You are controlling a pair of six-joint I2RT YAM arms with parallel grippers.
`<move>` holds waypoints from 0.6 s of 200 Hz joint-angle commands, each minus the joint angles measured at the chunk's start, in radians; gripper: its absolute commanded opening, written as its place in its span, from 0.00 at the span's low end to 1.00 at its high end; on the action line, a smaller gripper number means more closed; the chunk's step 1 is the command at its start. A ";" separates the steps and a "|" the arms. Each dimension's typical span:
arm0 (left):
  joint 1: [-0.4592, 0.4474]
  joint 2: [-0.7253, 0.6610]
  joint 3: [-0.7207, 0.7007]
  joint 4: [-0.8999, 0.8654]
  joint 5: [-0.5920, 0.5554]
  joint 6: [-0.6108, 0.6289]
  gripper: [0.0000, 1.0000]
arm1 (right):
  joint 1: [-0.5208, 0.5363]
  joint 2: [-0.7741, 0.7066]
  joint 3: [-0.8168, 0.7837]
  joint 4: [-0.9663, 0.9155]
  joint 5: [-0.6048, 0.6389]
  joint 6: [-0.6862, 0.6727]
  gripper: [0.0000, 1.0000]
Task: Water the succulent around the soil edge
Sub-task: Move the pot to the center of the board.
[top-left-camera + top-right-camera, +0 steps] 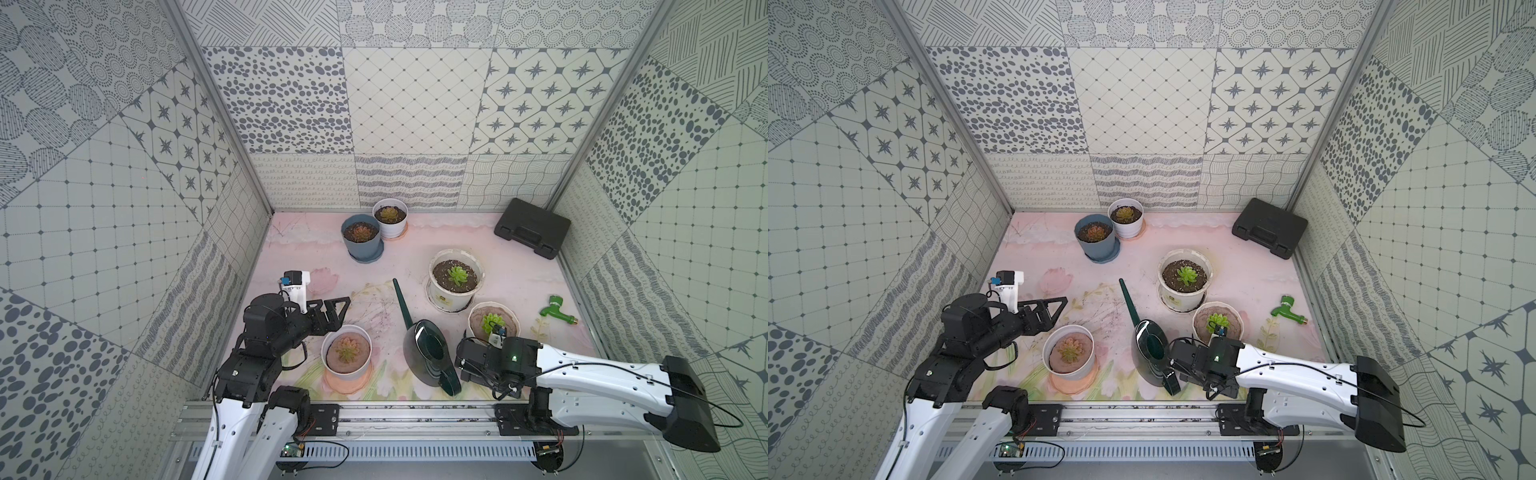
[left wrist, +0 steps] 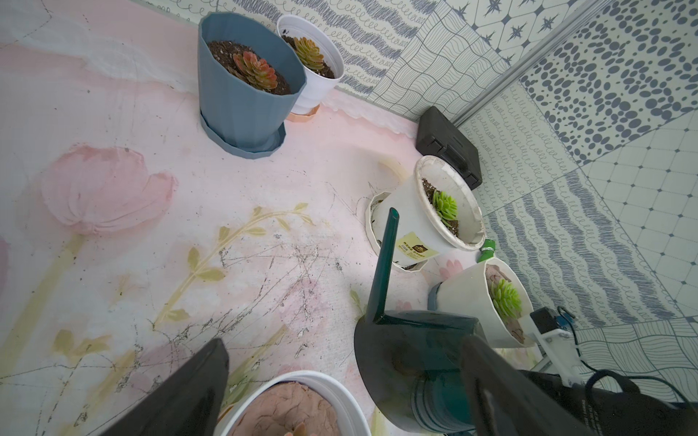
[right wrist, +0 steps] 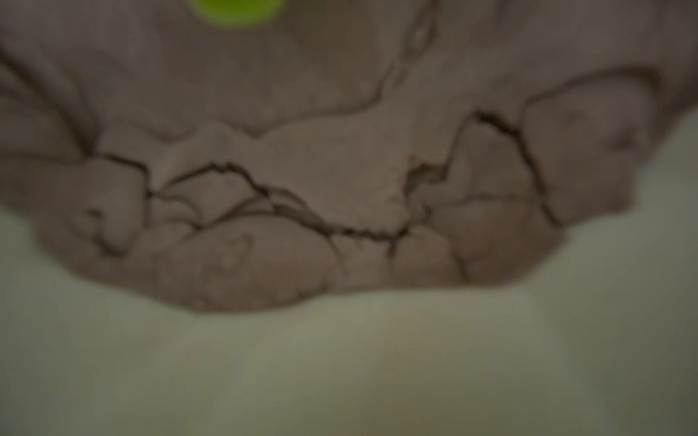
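We see left arm (image 1: 224,432) and right arm (image 1: 602,384): white shells, black joints, thin black cables (image 1: 598,365), one green light (image 1: 514,358).

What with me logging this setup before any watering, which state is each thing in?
watering can: upright on the table, not tilted.
left gripper: open, empty.
right gripper: open, beside the can.
black case: shut.
soil edge: cracked, no water seen.
green tap: lying on the table.

The left arm rises from the table's front edge, and the left gripper (image 1: 334,311) hovers with its jaws spread. The right arm lies low along that edge, its right gripper (image 1: 464,360) likewise spread wide.
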 commanded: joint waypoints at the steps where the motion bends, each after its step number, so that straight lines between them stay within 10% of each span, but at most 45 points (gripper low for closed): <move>1: -0.006 -0.005 -0.004 0.002 0.016 0.021 0.99 | -0.023 0.031 -0.030 0.128 0.043 0.027 0.97; 120: -0.006 -0.009 -0.012 0.014 0.019 0.016 0.99 | -0.247 0.035 -0.175 0.247 0.098 -0.090 0.95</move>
